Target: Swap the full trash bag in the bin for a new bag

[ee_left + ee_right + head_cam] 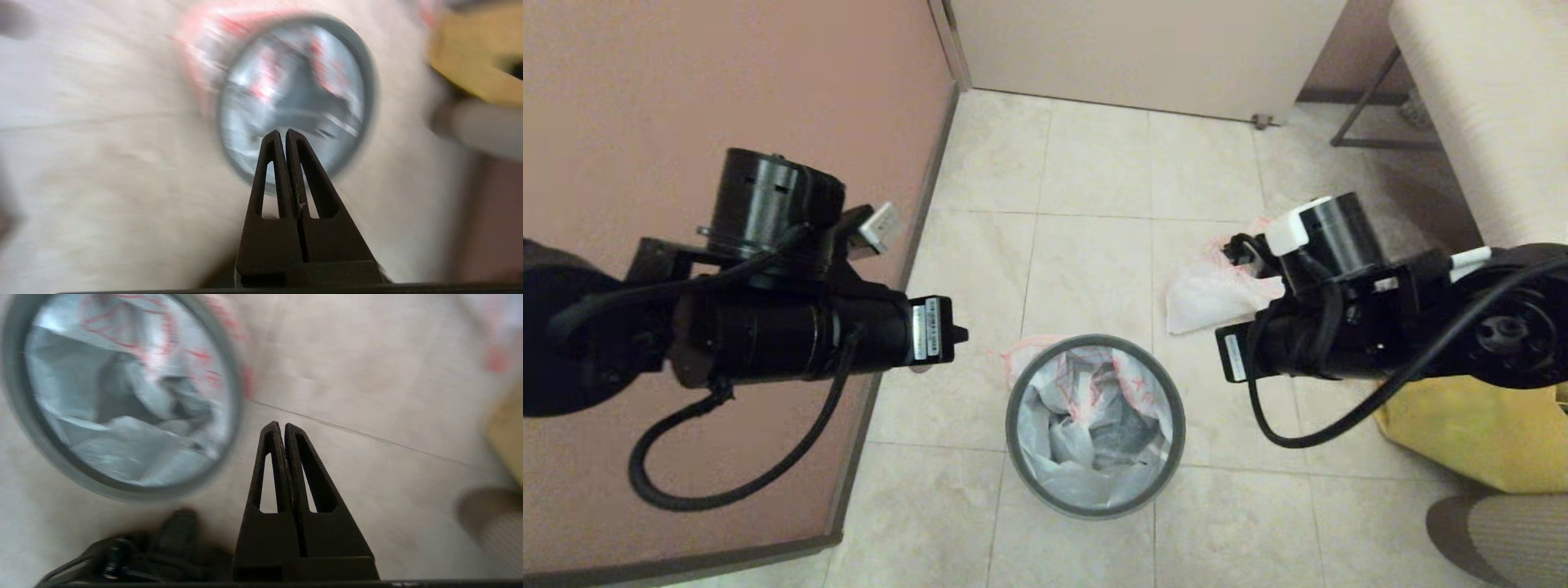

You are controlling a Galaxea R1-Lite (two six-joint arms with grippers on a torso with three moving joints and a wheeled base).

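The bin (1014, 441), a round black bucket with a grey hoop rim, stands on the tiled floor between my arms. In it sits the full trash bag (1094, 425), crumpled translucent white plastic with orange-red marks, its orange band spilling over the rim. The new bag (1209, 294) lies flat and white on the floor beyond the bin, partly hidden under my right arm (1339, 327). My left gripper (282, 131) is shut and empty, high above the bin (369, 73). My right gripper (282, 424) is shut and empty over bare tile beside the bin (122, 492).
A pink wall with a baseboard (882, 359) runs close along the left of the bin. A yellow bag (1470, 425) sits on the floor at the right, with a grey round object (1503, 531) in front of it. A door (1143, 49) and a metal leg (1364, 98) stand at the back.
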